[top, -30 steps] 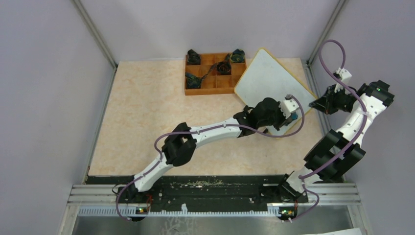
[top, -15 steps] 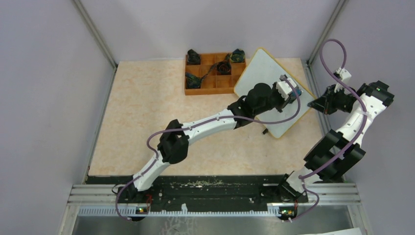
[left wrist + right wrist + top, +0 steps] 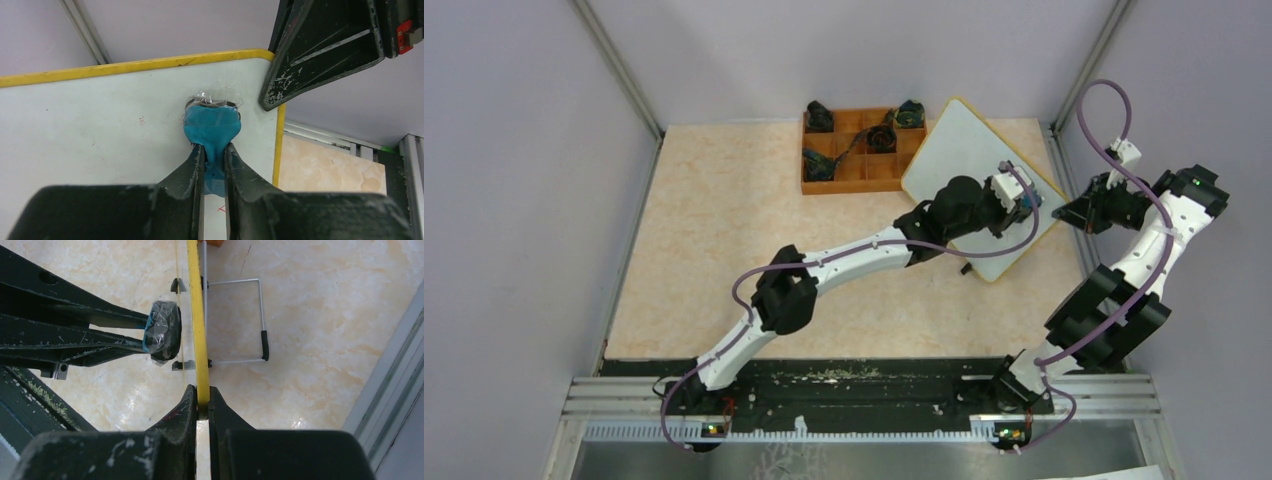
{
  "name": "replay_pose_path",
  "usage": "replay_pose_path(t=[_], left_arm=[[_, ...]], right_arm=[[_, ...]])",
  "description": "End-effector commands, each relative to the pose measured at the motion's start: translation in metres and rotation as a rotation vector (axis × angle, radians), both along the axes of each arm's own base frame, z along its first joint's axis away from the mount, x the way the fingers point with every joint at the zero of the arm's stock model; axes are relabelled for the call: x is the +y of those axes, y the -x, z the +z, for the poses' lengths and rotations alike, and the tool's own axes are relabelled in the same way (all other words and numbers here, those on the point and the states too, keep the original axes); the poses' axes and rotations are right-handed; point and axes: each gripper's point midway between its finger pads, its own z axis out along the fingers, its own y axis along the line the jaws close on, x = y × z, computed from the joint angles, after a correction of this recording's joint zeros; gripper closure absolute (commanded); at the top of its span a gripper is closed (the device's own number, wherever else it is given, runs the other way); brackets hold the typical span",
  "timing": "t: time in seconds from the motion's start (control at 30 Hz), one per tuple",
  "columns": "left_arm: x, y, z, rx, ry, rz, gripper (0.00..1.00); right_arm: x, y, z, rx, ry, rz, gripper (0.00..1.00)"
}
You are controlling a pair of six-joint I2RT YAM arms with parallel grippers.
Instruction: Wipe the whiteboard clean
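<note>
The whiteboard [image 3: 969, 150] stands tilted on its wire stand [image 3: 260, 315] at the far right corner of the counter [image 3: 724, 250], its left corner just beside the orange tray [image 3: 854, 188]. My right fingers [image 3: 193, 402] are clamped on the yellow frame at the board's right edge. My left fingers [image 3: 200, 159] are closed on a blue eraser [image 3: 212, 122] wrapped in clear film. Its pad looks pressed to the white face, close to the corner nearest the right fingers.

I judge the board stiff and light, with a slick face. On that thin stand it would rock or slide under a hard push, so the frame is the place to hold it, never the face. The eraser looks soft, and the film may make it slippery, so I want a firm pinch and modest pressure. A small red mark [image 3: 221, 207] shows lower on the face between my left fingers, so I take the wiping as unfinished.

Room is tight at this corner, because the eraser sits near the right fingers and the frame's edge. Strokes should run away from them, across the face toward the tray side. The right wall is close behind the right arm. The near and left parts of the counter give the left arm space to swing.
</note>
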Motion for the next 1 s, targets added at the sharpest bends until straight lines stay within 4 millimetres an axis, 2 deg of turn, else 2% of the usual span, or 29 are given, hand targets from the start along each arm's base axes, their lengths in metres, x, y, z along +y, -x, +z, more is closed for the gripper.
replay_pose_path(t=[0.0, 0.1, 0.23, 0.5, 0.8, 0.9, 0.97], left_arm=[[-0.007, 0.013, -0.005, 0.032, 0.019, -0.048, 1.00], [-0.010, 0.023, -0.018, 0.048, -0.001, -0.069, 1.00], [-0.012, 0.033, -0.046, 0.063, -0.057, -0.076, 1.00], [-0.003, 0.038, -0.097, 0.097, -0.151, -0.066, 1.00], [0.033, 0.044, -0.142, 0.121, -0.237, -0.013, 1.00], [0.041, 0.039, -0.145, 0.100, -0.255, 0.016, 1.00], [0.041, 0.036, -0.138, 0.084, -0.250, 0.028, 1.00]], right_arm=[[0.012, 0.032, -0.042, 0.222, 0.055, 0.083, 1.00], [0.012, 0.031, -0.041, 0.220, 0.052, 0.082, 1.00], [0.012, 0.031, -0.041, 0.219, 0.057, 0.081, 1.00], [0.012, 0.032, -0.042, 0.223, 0.059, 0.083, 1.00], [0.012, 0.032, -0.041, 0.220, 0.060, 0.083, 1.00], [0.012, 0.032, -0.042, 0.222, 0.059, 0.083, 1.00], [0.012, 0.032, -0.042, 0.221, 0.056, 0.084, 1.00]])
